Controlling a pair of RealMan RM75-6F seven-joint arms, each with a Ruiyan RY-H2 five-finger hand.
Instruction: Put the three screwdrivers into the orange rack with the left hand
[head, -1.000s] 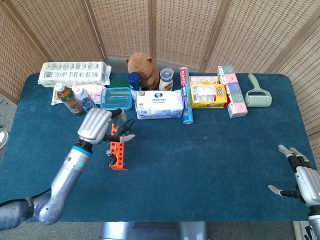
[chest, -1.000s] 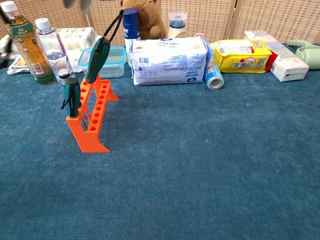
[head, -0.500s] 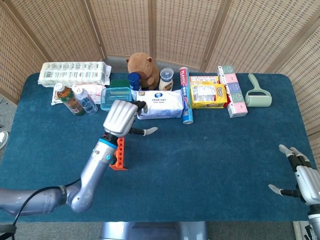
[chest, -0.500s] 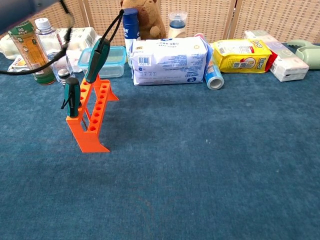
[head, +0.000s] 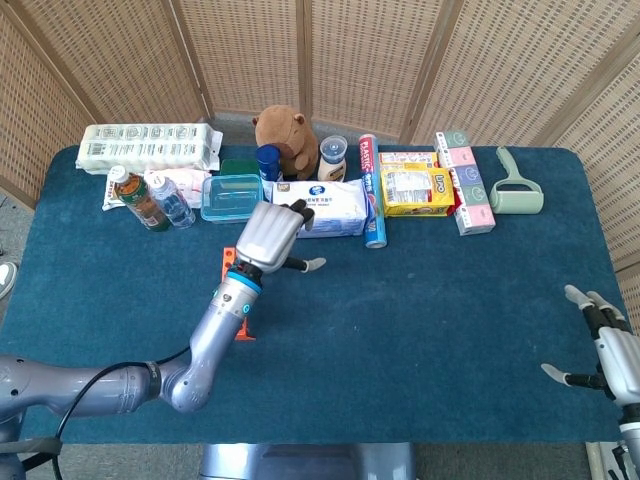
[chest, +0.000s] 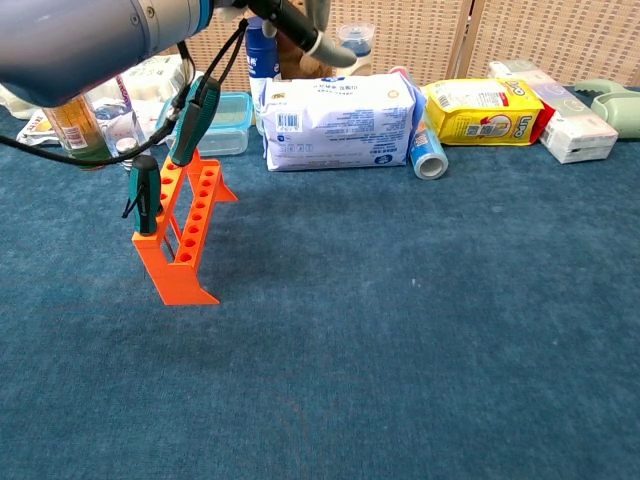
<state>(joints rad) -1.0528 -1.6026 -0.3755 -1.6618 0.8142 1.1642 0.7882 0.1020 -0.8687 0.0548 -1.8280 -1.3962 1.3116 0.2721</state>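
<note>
From overhead, the silver left hand (head: 268, 238) hangs above the blue cloth table (head: 420, 330), fingers apart and holding nothing, thumb poking out to the right. It hovers just near of the white soft pack of wipes (head: 325, 208). The forearm hides most of the orange plastic rack (head: 229, 262); only its far end and a sliver near the elbow peek out, so the screwdrivers cannot be made out from up here. Far over at the right near corner, the pale right hand (head: 608, 350) sits with fingers spread, holding nothing.

Down at chest level, the rack (chest: 181, 235) stands plainly on the cloth at the left, running near to far. A small dark-green-handled screwdriver (chest: 144, 194) stands upright in its near end, and a larger teal-handled screwdriver (chest: 195, 120) leans in a far slot, handle tipped to the right. A third cannot be told apart. The grey arm sweeps across the top left, with dark fingers (chest: 298, 24) showing above the wipes pack. A clear lidded food box (chest: 229, 122) sits just behind the rack.
</note>
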